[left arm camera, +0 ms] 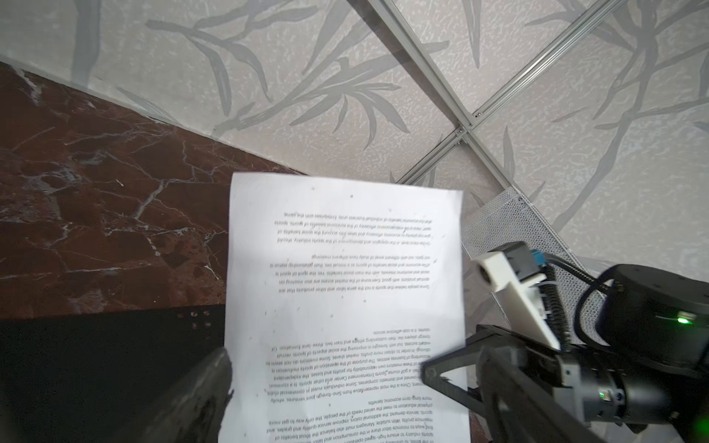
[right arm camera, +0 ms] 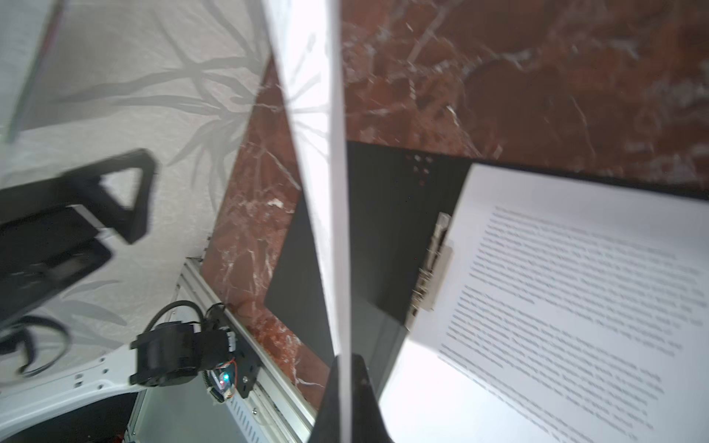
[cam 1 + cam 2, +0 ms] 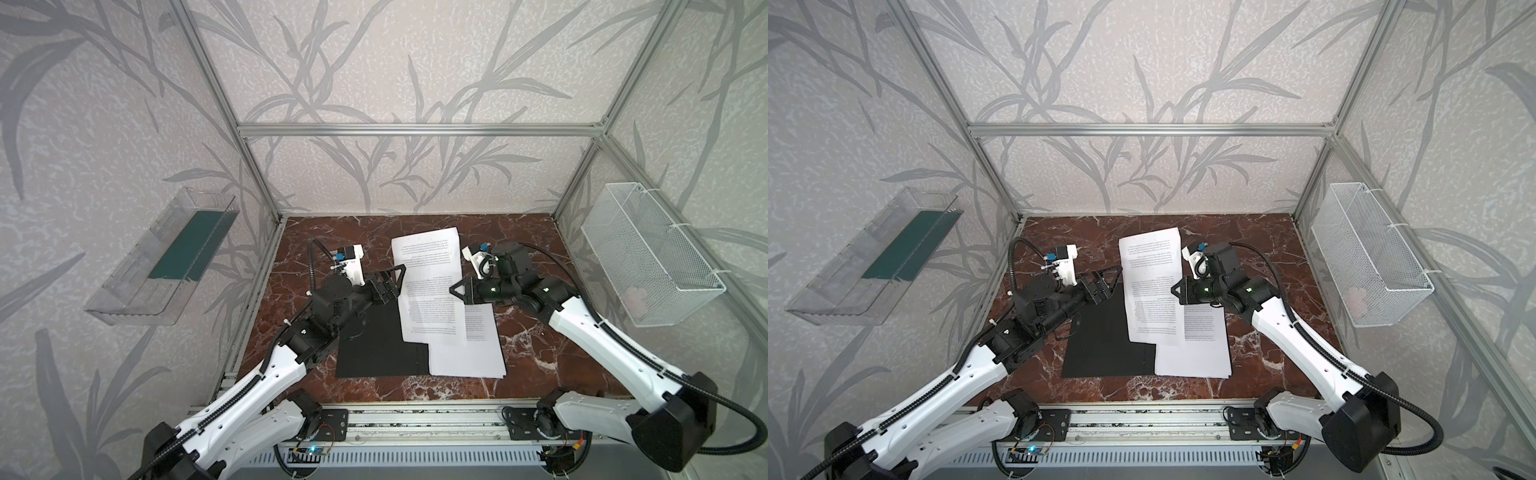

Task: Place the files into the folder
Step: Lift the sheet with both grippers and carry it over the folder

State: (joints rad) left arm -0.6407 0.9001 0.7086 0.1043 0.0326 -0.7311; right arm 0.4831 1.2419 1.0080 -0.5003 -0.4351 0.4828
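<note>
On the marble table (image 3: pixel 540 353) the left gripper (image 3: pixel 397 282) gapes empty over the open black folder (image 3: pixel 374 345). The right gripper (image 3: pixel 455 289) pinches one lifted sheet (image 3: pixel 428 266) above the stack (image 3: pixel 465 353) lying in the folder. Only the right wrist view shows the metal clip (image 2: pixel 433 264); the left wrist view reads "Sino-foreign joint ventures".

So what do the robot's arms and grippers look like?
The left arm and right arm have white shells, black joints and black ribbed cables. The left gripper and right gripper are black, ending in hollow triangles. A green light glows on the right arm.

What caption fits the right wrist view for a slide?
Right gripper pinches a sheet edge-on over the open folder and its pages.
</note>
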